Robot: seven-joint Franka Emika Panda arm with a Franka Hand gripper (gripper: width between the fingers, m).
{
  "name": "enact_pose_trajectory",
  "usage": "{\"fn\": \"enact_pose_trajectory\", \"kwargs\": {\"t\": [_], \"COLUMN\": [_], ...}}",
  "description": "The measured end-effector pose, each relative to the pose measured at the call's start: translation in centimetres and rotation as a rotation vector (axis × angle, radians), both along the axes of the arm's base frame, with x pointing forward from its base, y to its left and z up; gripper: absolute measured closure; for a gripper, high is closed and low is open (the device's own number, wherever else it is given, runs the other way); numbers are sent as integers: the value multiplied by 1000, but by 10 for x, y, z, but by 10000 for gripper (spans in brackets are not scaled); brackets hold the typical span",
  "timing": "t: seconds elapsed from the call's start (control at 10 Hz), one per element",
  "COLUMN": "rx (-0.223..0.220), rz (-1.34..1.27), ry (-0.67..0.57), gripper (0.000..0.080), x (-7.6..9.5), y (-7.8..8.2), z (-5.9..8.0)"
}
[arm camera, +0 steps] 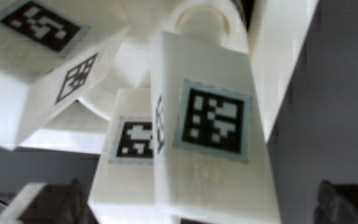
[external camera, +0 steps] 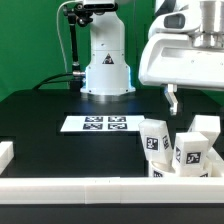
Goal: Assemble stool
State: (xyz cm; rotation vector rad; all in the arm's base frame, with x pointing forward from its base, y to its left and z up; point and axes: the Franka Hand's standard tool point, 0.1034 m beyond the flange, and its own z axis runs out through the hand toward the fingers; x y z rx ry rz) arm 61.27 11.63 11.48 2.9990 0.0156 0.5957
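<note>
In the exterior view you see a black tabletop (external camera: 40,120) carrying the marker board (external camera: 95,124), which lies flat near its middle, just in front of the arm's white base (external camera: 107,78). A long white border rail (external camera: 90,190) runs along the near edge, and a short rail section (external camera: 8,152) sits at the exterior view's left. Toward the exterior view's right, note the white tagged stool legs (external camera: 190,150), grouped close together just behind the near rail.
</note>
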Motion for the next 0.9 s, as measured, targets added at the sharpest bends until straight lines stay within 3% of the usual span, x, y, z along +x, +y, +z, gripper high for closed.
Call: {"fn": "enact_pose_trajectory", "kwargs": {"t": [0.3, 0.7, 0.9], "rx": [12, 10, 6], "rz": [-14, -19, -34], "ry": [17, 47, 219], "gripper": [150, 150, 150], "x": [4, 2, -4], "y": [-3, -3, -12], "z": [12, 9, 8]}}
